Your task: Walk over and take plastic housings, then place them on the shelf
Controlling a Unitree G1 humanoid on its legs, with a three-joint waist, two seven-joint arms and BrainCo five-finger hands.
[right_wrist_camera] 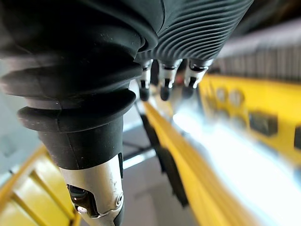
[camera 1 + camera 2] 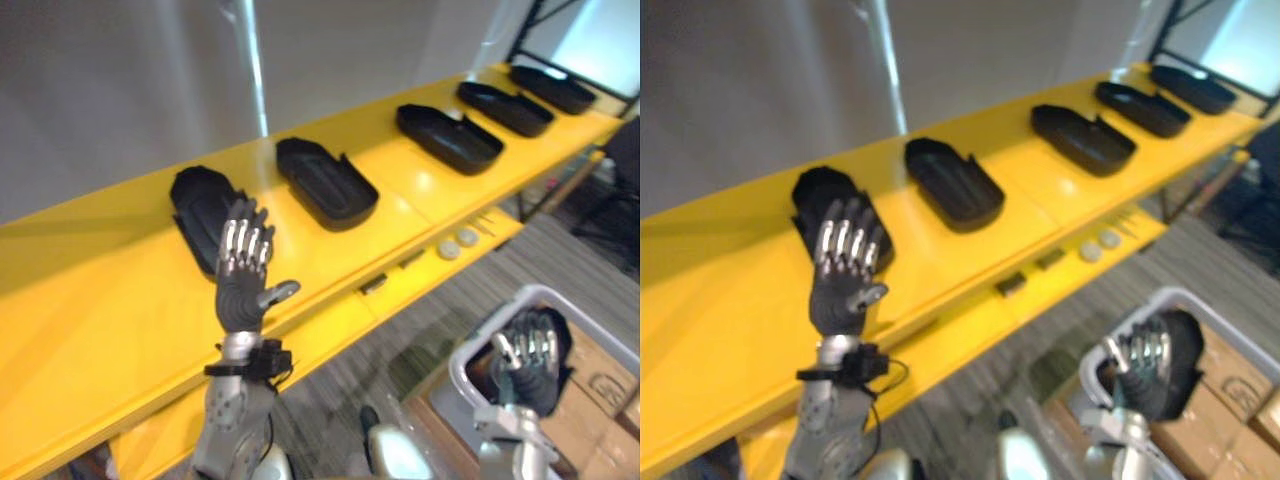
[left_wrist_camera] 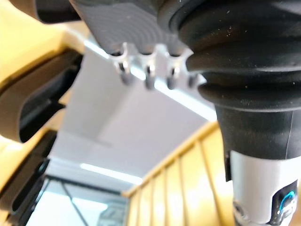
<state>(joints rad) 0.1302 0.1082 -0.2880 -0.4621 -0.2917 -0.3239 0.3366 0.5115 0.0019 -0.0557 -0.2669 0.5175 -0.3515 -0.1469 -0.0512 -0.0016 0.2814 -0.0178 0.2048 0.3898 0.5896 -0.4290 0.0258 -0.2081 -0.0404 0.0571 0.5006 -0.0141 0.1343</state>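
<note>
Left hand, fingers straight, before black oblong hollow housings.

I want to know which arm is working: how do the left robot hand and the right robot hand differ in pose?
Height: the left robot hand is raised to the yellow shelf; the right robot hand is held out level, at about the height of its edge. Surroundings: the left robot hand stands before the leftmost black housing, straight-fingered and empty; the right robot hand is at the grey-rimmed bin by cardboard boxes. Both show their backs to the head camera.
</note>
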